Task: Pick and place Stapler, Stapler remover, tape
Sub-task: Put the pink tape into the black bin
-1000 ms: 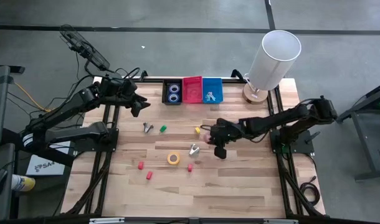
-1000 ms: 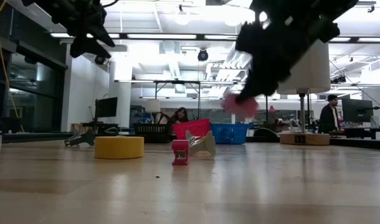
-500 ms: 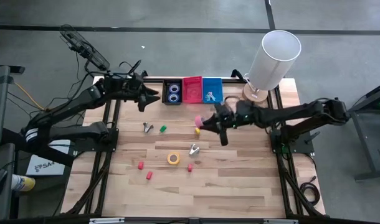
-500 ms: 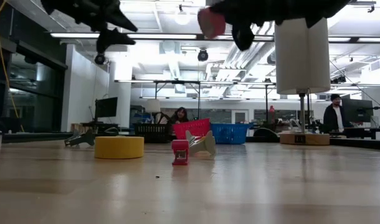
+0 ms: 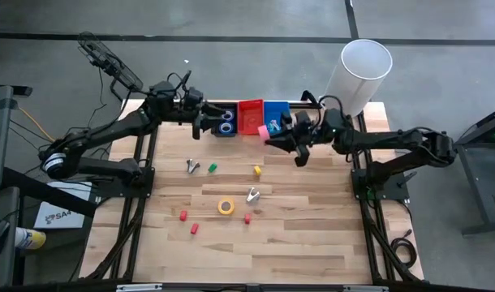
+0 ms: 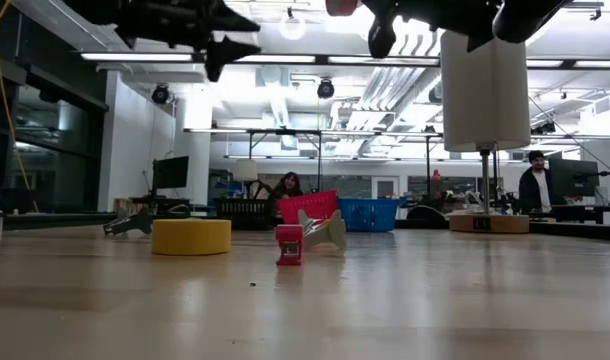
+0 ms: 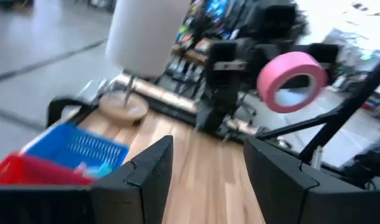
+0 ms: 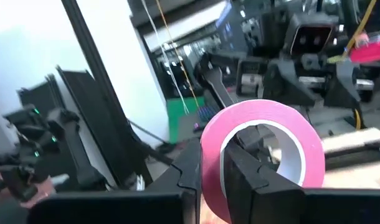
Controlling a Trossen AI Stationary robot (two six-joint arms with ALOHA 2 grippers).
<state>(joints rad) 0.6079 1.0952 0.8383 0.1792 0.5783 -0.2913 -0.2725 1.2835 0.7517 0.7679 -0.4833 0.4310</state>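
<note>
My right gripper (image 5: 270,135) is shut on the pink tape roll (image 5: 264,130), high above the table just near of the red bin (image 5: 250,116). The roll also shows in the left wrist view (image 7: 293,79) and at the low view's top edge (image 6: 342,6). My left gripper (image 5: 200,123) hovers open beside the black bin (image 5: 217,130), which holds two blue tape rolls (image 5: 226,122). The yellow tape roll (image 5: 225,206) lies flat on the table. Two metal staple removers (image 5: 192,166) (image 5: 252,195) rest on the wood. A pale object lies in the blue bin (image 5: 277,116). My right gripper holds the pink tape by the ring's wall (image 8: 212,165), pinched with one finger (image 8: 243,168) inside the open centre and the other (image 8: 189,171) outside. The roll stands on edge in the hold, lifted clear of the table.
Small staplers lie about the table: green (image 5: 213,168), yellow (image 5: 256,169), red (image 5: 182,215) (image 5: 194,229) (image 5: 247,217). A tall white cylinder on a round wooden base (image 5: 357,77) stands at the far right corner. People show in the room beyond (image 6: 533,185).
My right gripper has carried the pink tape up off the table's middle and toward the far edge, ending near the red bin. My left gripper has moved toward the table's right along the far edge, to the black bin.
</note>
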